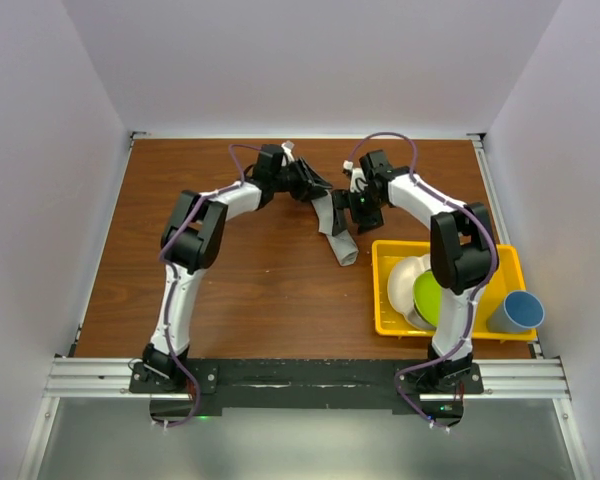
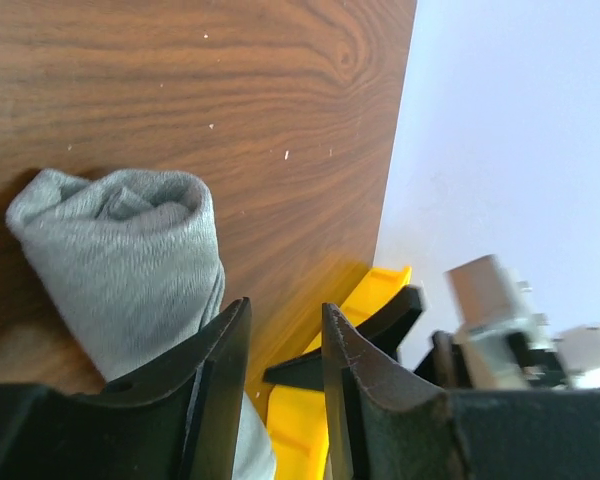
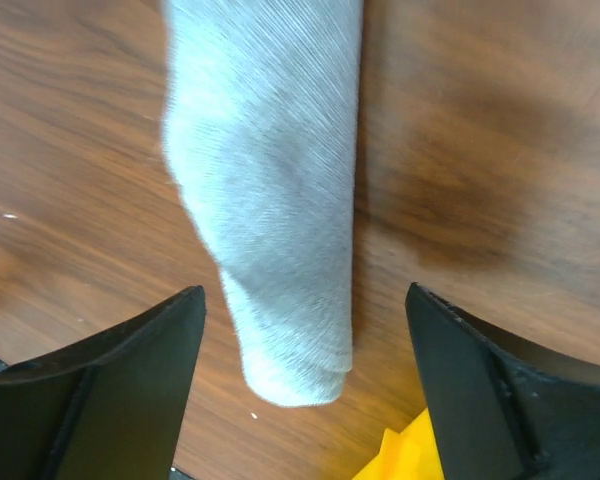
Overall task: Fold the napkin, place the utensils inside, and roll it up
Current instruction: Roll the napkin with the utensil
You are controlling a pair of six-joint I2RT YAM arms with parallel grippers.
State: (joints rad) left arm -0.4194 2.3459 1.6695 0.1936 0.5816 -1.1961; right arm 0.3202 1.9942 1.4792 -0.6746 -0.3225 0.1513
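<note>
Lying rolled, napkin (image 1: 337,232) nr yellow tray (image 1: 384,290) w/ bowls, right jaws spread, left jaws unclear

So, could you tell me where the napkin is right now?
In the top view the rolled napkin lies on the table right of centre, between the two grippers, just left of the yellow tray.

No text, label, brand, number or sign can be read in any of the three views.
</note>
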